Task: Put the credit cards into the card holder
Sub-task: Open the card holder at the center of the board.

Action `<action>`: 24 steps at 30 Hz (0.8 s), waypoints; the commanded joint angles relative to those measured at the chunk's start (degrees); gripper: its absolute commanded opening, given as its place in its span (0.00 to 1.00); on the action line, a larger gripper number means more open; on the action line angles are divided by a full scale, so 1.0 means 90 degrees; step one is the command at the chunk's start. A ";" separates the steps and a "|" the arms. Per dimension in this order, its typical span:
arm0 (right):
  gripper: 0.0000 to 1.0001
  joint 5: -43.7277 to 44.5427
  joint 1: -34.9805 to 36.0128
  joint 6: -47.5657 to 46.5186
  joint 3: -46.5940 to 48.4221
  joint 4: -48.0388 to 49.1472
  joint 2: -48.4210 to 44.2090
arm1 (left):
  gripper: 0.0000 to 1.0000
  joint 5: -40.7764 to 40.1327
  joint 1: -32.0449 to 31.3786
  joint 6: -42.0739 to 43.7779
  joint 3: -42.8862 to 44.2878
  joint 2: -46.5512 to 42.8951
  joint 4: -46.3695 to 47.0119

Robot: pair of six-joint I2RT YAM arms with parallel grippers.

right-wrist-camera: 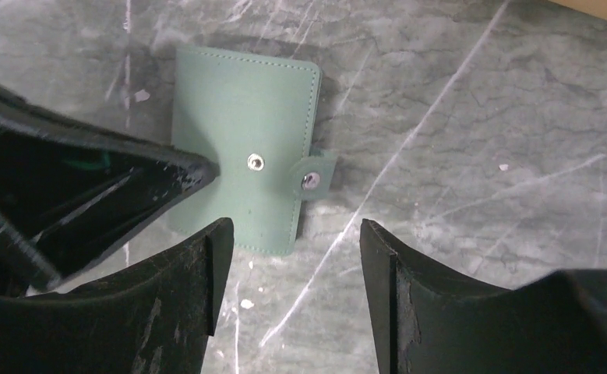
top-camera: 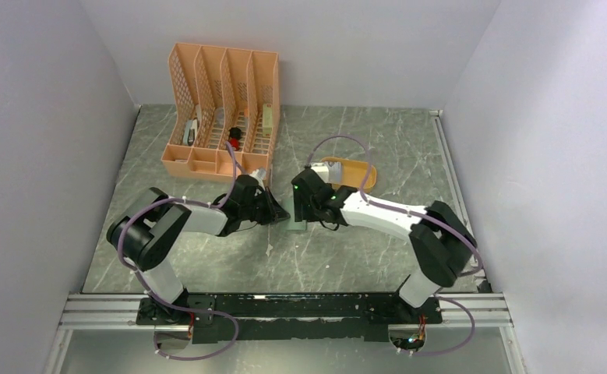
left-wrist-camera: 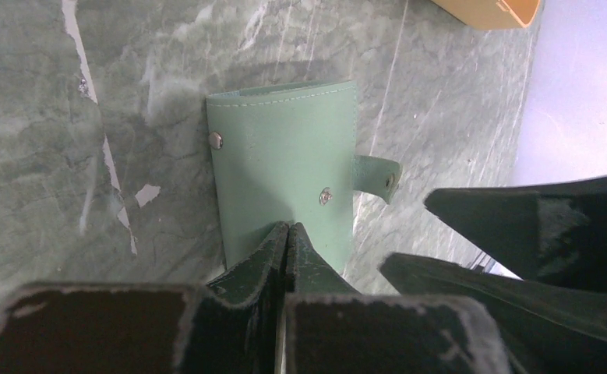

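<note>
The card holder [top-camera: 296,227], a sage-green wallet, lies folded shut on the table between my two grippers. It shows clearly in the left wrist view [left-wrist-camera: 284,156] and the right wrist view [right-wrist-camera: 241,156], with its snap tab [right-wrist-camera: 314,175] sticking out at the side. My left gripper [left-wrist-camera: 287,227] is shut, its tips over the wallet's near edge. My right gripper [right-wrist-camera: 292,226] is open and empty, hovering just beside the wallet's tab side. Grey credit cards are partly in view in the yellow tray.
A mustard-yellow oval tray [top-camera: 354,173] sits just behind the right gripper. A peach lattice desk organizer [top-camera: 222,109] holding small items stands at the back left. The two grippers [top-camera: 288,210] are very close to each other.
</note>
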 commanded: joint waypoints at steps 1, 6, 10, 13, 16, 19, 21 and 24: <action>0.64 0.0330 -0.0038 0.0057 0.0398 -0.0203 0.0613 | 0.05 -0.0503 -0.0054 0.0364 -0.0232 0.0179 -0.1387; 0.59 0.0647 -0.0217 0.0223 0.0352 -0.0211 0.0839 | 0.05 -0.0544 -0.0051 0.0399 -0.0271 0.0153 -0.1425; 0.49 0.0626 -0.0438 0.0230 0.0187 -0.0112 0.0841 | 0.05 -0.0557 -0.0055 0.0405 -0.0298 0.0161 -0.1429; 0.43 0.0584 -0.0503 0.0165 0.0118 -0.0024 0.0845 | 0.05 -0.0545 -0.0057 0.0396 -0.0284 0.0171 -0.1416; 0.36 0.0440 -0.0571 0.0070 0.0125 0.0074 0.0926 | 0.05 -0.0531 -0.0059 0.0399 -0.0253 0.0181 -0.1439; 0.33 0.0275 -0.0604 0.0022 0.0160 0.0149 0.1003 | 0.05 -0.0536 -0.0059 0.0403 -0.0223 0.0181 -0.1462; 0.31 0.0195 -0.0605 0.0011 0.0152 0.0225 0.1015 | 0.05 -0.0543 -0.0059 0.0410 -0.0213 0.0159 -0.1484; 0.23 0.0080 -0.0632 0.0019 0.0134 0.0252 0.1049 | 0.05 -0.0541 -0.0059 0.0417 -0.0213 0.0146 -0.1502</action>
